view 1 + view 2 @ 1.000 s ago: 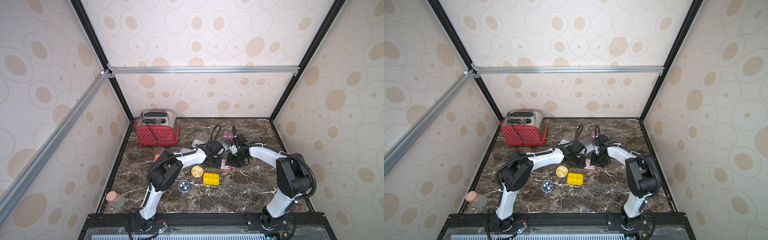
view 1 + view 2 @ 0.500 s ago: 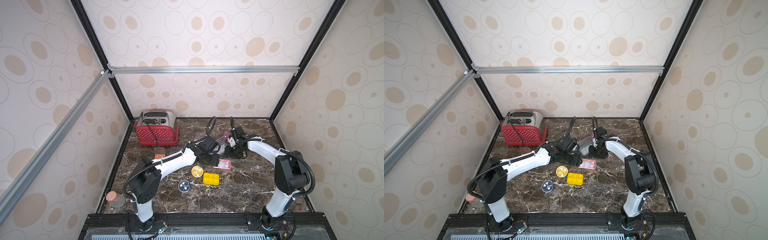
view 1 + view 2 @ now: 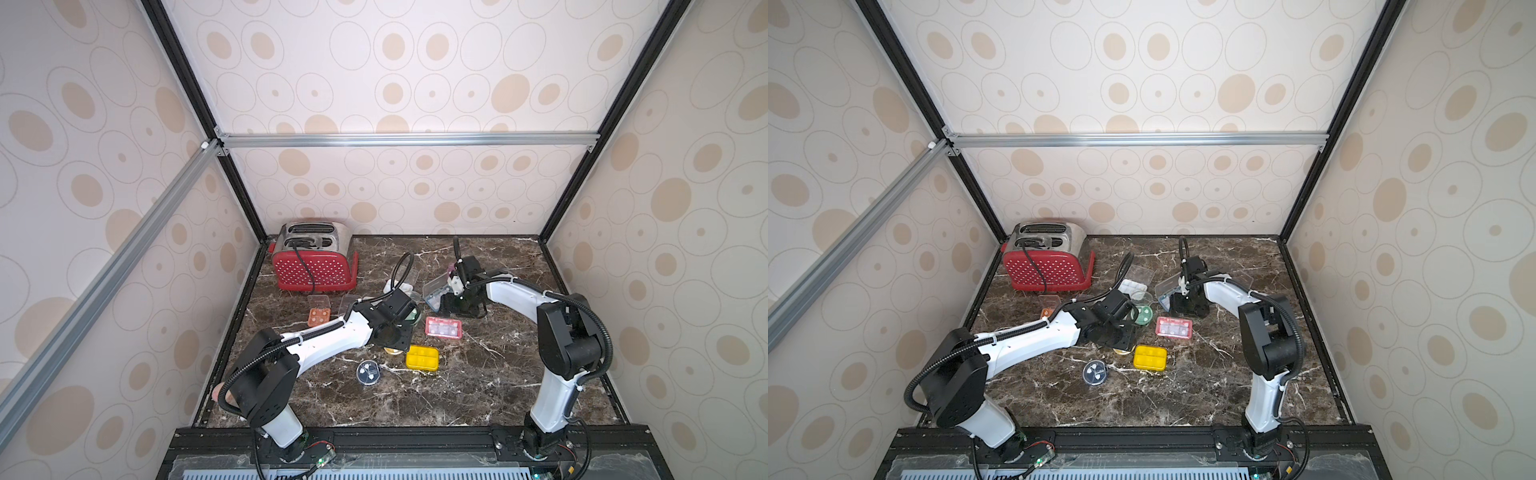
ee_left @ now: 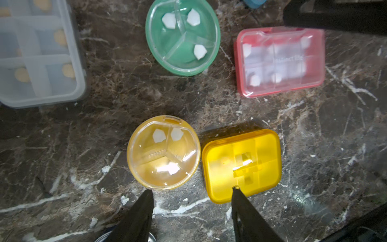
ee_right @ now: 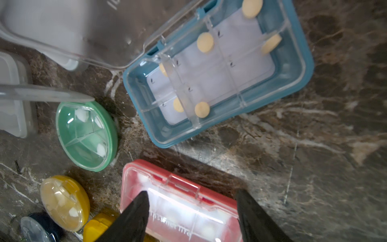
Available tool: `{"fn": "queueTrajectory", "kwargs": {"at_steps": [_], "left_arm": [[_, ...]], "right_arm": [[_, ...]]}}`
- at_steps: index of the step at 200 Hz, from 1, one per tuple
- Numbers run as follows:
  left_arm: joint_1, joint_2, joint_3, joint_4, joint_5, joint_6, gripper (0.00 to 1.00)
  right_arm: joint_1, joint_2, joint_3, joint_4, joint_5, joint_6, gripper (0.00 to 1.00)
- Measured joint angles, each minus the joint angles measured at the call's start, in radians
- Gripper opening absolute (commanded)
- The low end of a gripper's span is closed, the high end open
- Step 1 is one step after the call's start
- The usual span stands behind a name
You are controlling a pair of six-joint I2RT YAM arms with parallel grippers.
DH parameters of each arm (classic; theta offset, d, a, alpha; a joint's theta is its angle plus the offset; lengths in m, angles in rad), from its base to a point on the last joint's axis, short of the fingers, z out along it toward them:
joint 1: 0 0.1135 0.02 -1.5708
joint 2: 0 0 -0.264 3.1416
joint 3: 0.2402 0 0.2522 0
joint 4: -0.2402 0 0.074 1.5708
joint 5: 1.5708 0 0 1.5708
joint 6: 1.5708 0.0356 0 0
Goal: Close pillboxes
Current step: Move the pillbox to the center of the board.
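Open blue pillbox lies just beyond red pillbox, ahead of the nearer right gripper, jaws spread and empty.

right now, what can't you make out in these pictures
Round yellow plastic pillbox: in both top views, almost wholly under the left arm.
Grey translucent rectangular pillbox: left wrist view, cut off by the picture edge.
Dark blue round pillbox: right wrist view, cut off at the edge and blurred.
Yellow rectangular plastic pillbox: left wrist view, glare and the tinted lid hide its contents.
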Motion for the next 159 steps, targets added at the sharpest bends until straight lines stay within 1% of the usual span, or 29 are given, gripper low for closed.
{"fn": "queueTrajectory", "kwargs": {"at_steps": [77, 108, 159], "left_arm": [[0.055, 0.087, 0.002, 0.037, -0.033, 0.015, 0.58], [0.059, 0.119, 0.002, 0.041, -0.036, 0.019, 0.58], [0.060, 0.125, -0.001, 0.081, -0.017, 0.018, 0.56]], "right_arm": [[0.053, 0.032, 0.000, 0.004, 0.019, -0.024, 0.67], [0.084, 0.032, -0.006, 0.013, 0.019, -0.033, 0.67], [0.139, 0.018, -0.035, 0.036, 0.002, -0.057, 0.66]]}}
